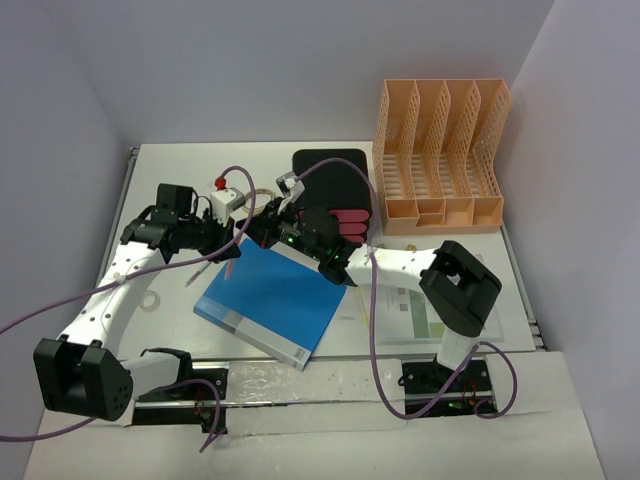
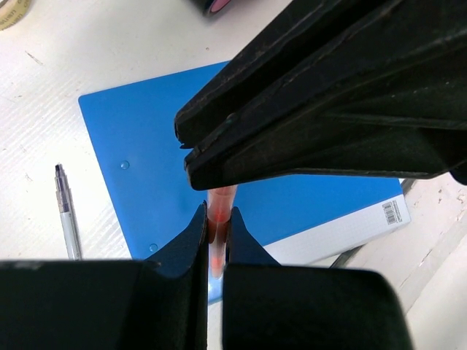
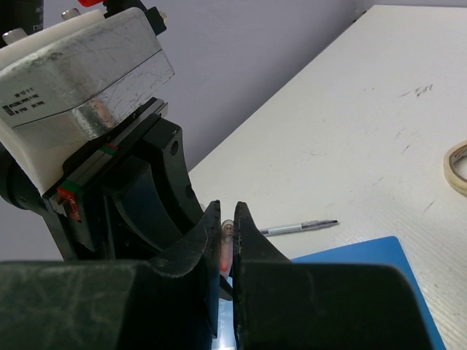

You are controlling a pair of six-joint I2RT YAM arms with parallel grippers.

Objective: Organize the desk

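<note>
The white desk [image 1: 180,172] spreads under both arms and carries everything else. Above the far left corner of a blue folder [image 1: 275,300] the two grippers meet. The left gripper [image 2: 217,222] is clamped on a thin red pen [image 2: 221,198], and the right gripper [image 3: 227,219] pinches the same pen. A silver pen [image 1: 205,270] lies just left of the folder, with a tape roll [image 1: 150,300] further left. An orange file rack [image 1: 440,150] stands far right, with a black box [image 1: 335,185] beside it.
</note>
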